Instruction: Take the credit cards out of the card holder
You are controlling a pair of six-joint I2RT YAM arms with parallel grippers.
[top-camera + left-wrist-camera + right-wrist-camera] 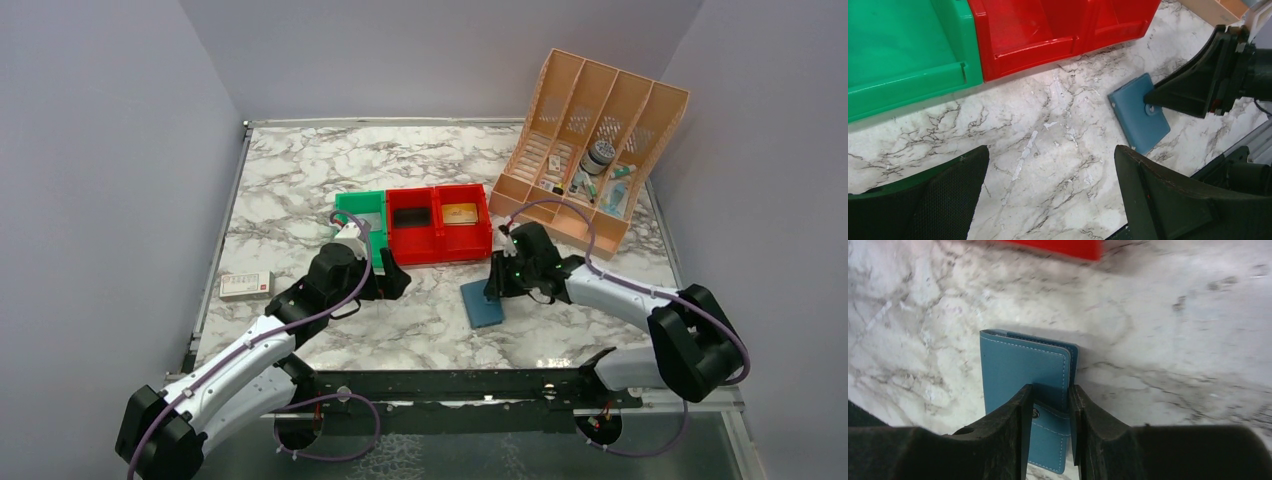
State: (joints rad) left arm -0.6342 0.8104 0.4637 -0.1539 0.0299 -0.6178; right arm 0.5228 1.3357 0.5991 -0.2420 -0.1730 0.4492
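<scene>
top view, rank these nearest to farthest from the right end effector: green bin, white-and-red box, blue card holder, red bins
1. blue card holder, at the right end effector tips
2. red bins, just behind it
3. green bin, left of the red ones
4. white-and-red box, far left

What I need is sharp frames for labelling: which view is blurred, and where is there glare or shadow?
Right wrist: marble table blurred and smeared, card holder fairly sharp with a soft shadow alongside. Left wrist: crisp, white glare streaks on the rim of the red bin. Top external: sharp, evenly lit, faint shadows only.
</scene>
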